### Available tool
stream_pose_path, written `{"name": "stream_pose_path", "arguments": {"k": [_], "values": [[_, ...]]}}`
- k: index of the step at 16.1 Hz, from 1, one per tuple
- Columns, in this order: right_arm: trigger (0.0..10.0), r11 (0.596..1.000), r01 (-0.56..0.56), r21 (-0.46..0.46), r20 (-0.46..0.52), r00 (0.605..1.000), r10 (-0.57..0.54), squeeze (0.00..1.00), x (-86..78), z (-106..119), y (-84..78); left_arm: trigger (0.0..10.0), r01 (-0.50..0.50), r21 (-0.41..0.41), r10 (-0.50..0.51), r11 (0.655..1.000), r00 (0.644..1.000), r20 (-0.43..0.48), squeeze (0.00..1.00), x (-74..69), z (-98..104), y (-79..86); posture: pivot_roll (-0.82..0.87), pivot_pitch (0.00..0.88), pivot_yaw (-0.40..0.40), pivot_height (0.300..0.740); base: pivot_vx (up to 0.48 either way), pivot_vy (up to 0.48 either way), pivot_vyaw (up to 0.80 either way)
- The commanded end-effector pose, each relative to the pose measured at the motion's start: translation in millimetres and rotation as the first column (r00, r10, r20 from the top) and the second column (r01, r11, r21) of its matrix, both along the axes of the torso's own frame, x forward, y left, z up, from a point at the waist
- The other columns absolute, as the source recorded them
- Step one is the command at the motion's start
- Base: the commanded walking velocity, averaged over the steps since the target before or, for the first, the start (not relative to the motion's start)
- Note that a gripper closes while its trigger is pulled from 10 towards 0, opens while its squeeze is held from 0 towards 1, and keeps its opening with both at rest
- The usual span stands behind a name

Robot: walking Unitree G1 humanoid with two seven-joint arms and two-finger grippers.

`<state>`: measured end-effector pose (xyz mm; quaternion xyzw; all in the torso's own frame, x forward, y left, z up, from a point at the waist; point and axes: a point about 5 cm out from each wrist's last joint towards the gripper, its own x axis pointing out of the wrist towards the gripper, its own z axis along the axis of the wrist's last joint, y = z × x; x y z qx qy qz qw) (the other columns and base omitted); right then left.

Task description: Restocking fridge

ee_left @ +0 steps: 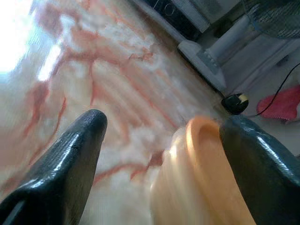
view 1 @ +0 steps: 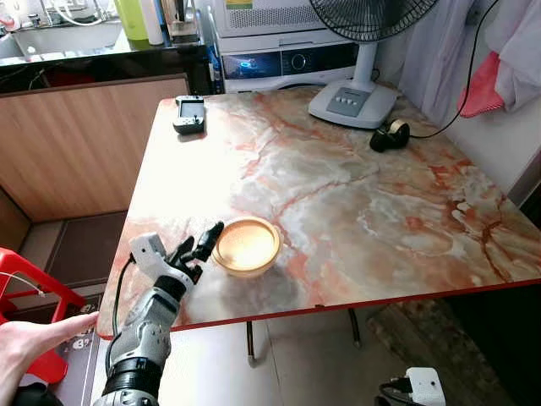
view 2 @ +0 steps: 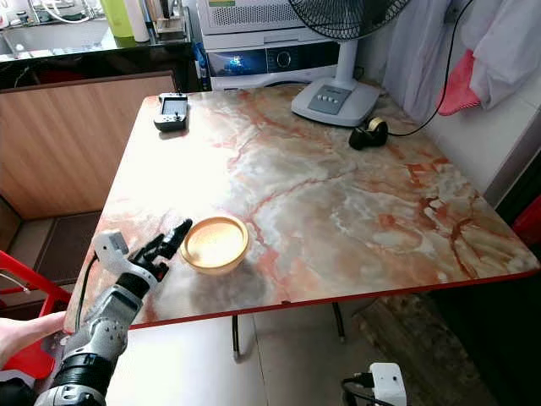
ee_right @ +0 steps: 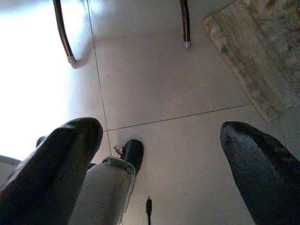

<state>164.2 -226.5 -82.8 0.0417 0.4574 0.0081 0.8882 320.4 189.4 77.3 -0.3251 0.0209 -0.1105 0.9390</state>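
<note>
Left gripper (view 1: 201, 249), fingers apart, at empty orange bowl's (view 1: 246, 246) rim.

A marble-patterned table (view 1: 355, 194) with a red edge is seen on a pale tiled floor (ee_right: 154, 84). A white fan (view 1: 355, 97) is placed at its far side, wooden panelling (view 1: 76, 144) at the left.

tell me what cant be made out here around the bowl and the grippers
- Left gripper on the bowl: left wrist view is blurred, so actual contact with the rim is unclear.
- Bowl's contents: head views too small and glary to tell.
- Device at the table's far corner: too small to identify.
- Right gripper: open over floor; arm cut off.
</note>
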Motion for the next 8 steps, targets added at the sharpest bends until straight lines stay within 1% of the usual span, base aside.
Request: {"name": "stream_pose_path", "arguments": {"k": [1,5,6,8], "values": [[10.0,1.000,-0.011,-0.008,0.004,1.000,0.011,0.00,1.3,1,-1.4,10.0,0.015,0.019,-0.015,1.000,1.000,-0.011,0.00,0.3,-2,-0.6,0.01,0.000,-0.005,0.740,0.000,0.000,0.00],[10.0,1.000,-0.014,-0.010,0.005,1.000,0.014,0.00,1.0,1,-1.3,10.0,0.084,0.017,-0.084,0.996,0.996,-0.019,0.00,3.9,-2,-7.7,0.01,0.000,-0.004,0.740,0.000,0.000,0.00],[10.0,1.000,-0.016,-0.011,0.005,1.000,0.017,0.00,1.0,1,-1.2,10.0,0.107,0.050,-0.106,0.993,0.994,-0.020,0.00,5.1,-2,-10.5,0.01,0.000,-0.003,0.740,0.000,0.000,0.00],[10.0,1.000,-0.019,-0.012,0.006,1.000,0.019,0.00,0.8,1,-0.9,10.0,0.112,0.062,-0.111,0.992,0.994,-0.018,0.00,5.5,-2,-11.3,0.01,0.000,-0.001,0.740,0.000,0.000,0.00]]}}
